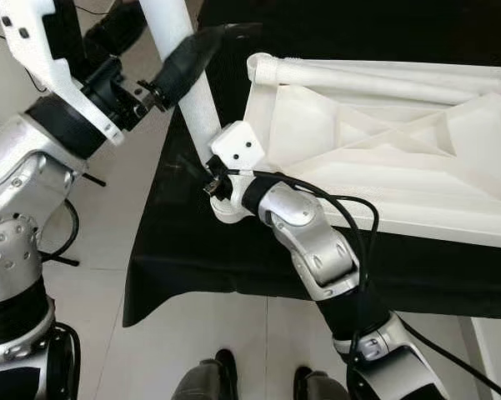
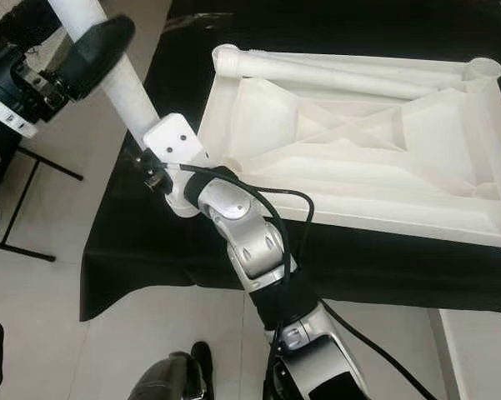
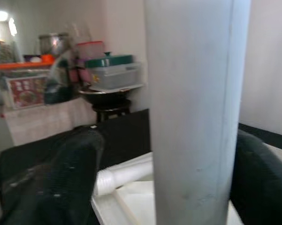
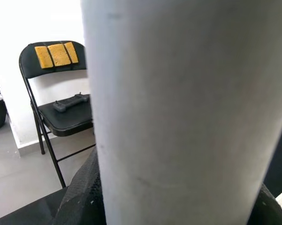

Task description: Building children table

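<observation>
A white tubular table leg [image 1: 186,71] stands tilted in the air off the left edge of the black-draped work surface [image 1: 183,250], held by the right gripper only. The left gripper [image 1: 187,58] is open around the leg high up, its black fingers [image 3: 68,178] apart on either side of the tube as the left wrist view shows. The right gripper [image 1: 219,179] grips the leg near its lower end, just under the white camera block on that wrist; in the right wrist view the tube sits tight between the black fingers [image 4: 82,192], so those are closed on it. The leg's lower end lies just beside the near-left corner of the white tabletop [image 2: 358,142], which rests upside down on the black cloth with its ribbed underside facing up; whether the leg touches that corner cannot be told. A second white leg [image 2: 333,71] lies along the tabletop's far edge, and a round socket [image 2: 483,68] shows at the far-right corner. A black cable [image 1: 350,208] loops from the right wrist down the silver forearm. A person's dark shoes [image 1: 221,371] stand on the pale tiled floor [image 1: 133,167] at the near edge of the cloth. Seen from the right wrist, a black folding chair [image 4: 61,112] with yellow pads on its backrest carries a dark controller [image 4: 71,101] on the seat. Seen from the left wrist, stacked containers [image 3: 110,70] sit on a small stand against the wall.
</observation>
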Controlling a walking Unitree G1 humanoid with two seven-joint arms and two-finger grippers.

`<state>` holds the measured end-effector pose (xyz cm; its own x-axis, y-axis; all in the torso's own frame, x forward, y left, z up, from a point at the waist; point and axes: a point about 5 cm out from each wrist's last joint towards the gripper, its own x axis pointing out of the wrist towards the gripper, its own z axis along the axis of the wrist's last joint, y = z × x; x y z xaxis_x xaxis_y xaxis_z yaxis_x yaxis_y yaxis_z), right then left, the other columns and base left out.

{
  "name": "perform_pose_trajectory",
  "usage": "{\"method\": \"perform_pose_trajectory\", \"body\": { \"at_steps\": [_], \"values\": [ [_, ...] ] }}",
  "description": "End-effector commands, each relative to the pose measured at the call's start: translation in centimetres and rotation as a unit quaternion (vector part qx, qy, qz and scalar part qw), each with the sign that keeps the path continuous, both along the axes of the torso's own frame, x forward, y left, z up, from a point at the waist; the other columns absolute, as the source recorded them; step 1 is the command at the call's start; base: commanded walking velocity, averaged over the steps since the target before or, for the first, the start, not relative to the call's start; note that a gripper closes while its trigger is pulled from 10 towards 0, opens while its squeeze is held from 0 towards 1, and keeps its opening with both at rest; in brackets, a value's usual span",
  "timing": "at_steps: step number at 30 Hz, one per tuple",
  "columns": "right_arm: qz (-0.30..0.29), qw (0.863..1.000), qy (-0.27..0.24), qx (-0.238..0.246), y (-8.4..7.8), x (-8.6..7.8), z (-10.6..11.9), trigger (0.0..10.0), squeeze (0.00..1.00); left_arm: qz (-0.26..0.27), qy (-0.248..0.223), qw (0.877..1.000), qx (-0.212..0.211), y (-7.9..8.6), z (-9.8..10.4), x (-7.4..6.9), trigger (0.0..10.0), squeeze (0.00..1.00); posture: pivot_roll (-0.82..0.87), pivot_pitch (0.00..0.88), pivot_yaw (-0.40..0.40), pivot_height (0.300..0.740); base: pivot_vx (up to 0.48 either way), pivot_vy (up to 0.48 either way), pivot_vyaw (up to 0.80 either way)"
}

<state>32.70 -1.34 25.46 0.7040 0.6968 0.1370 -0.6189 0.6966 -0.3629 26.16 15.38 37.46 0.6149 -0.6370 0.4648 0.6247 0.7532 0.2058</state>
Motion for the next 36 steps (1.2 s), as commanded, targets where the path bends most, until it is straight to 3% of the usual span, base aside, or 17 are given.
{"method": "perform_pose_trajectory", "body": {
  "at_steps": [1,7,16,26,27,28,36],
  "values": [
    [-0.011,0.998,0.049,-0.029,-0.2,0.3,-2.6,10.0,0.00,0.009,0.006,1.000,0.002,0.3,0.0,0.3,0.0,0.00,0.07,0.247,0.060,0.740,0.000,0.000,0.00],
    [-0.010,0.998,0.049,-0.029,-0.2,0.2,-2.6,10.0,0.00,-0.018,0.022,1.000,0.012,-0.5,-0.1,0.8,0.0,0.00,0.07,0.248,0.059,0.740,0.000,0.000,0.00],
    [-0.007,0.998,0.049,-0.031,-0.1,0.2,-2.5,10.0,0.00,-0.046,0.033,0.998,0.031,-1.5,-0.8,0.5,0.0,0.00,0.07,0.253,0.058,0.740,0.000,0.000,0.00],
    [-0.007,0.998,0.046,-0.034,-0.1,0.6,-2.2,10.0,0.00,-0.054,0.039,0.997,0.033,-1.8,-1.1,0.6,0.0,0.00,0.07,0.252,0.060,0.740,0.000,0.000,0.00],
    [-0.002,0.998,0.044,-0.033,-0.2,0.7,-2.0,10.0,0.18,-0.056,0.041,0.997,0.033,-1.8,-1.2,0.6,0.0,0.00,0.07,0.252,0.061,0.740,0.000,0.000,0.00],
    [0.009,0.999,0.044,-0.028,-0.1,0.7,-1.7,10.0,1.00,-0.057,0.042,0.997,0.032,-1.9,-1.2,0.6,0.0,0.00,0.07,0.253,0.061,0.740,0.000,0.000,0.00],
    [0.093,0.995,0.035,-0.011,0.1,0.9,0.1,10.0,1.00,-0.057,0.044,0.997,0.031,-1.8,-1.3,0.6,0.0,0.00,0.07,0.255,0.062,0.740,0.000,0.000,0.00]
  ]
}}
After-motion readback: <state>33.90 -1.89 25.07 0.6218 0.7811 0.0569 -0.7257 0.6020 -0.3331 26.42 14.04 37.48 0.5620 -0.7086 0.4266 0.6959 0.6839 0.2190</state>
